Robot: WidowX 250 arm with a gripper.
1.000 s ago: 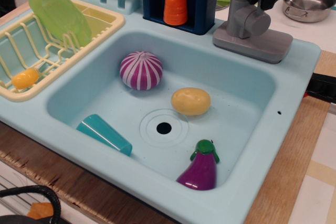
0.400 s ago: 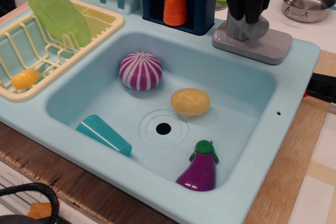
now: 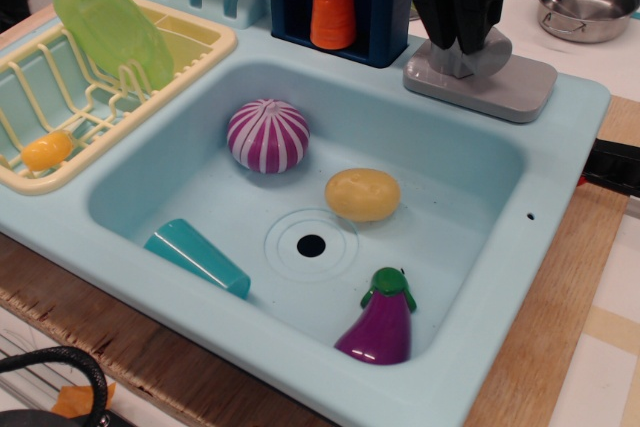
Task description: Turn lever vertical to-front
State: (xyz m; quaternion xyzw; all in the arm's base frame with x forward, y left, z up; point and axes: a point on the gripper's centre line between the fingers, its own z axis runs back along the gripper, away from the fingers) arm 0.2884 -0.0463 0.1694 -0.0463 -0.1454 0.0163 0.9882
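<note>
- Lever (image 3: pixel 487 50) on the faucet base (image 3: pixel 500 87), back right of the sink (image 3: pixel 470 162) — mostly hidden under the black gripper (image 3: pixel 460 42).
- Gripper right down on it — whether it's clenched, can't tell.
- Left to right below: onion (image 3: pixel 267 134), potato (image 3: pixel 362 194), eggplant (image 3: pixel 380 322).

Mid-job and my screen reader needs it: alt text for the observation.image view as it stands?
A black gripper reaches down over the grey faucet hub at the back right of a light blue toy sink. The basin holds a striped onion, potato, eggplant and teal cup.
</note>
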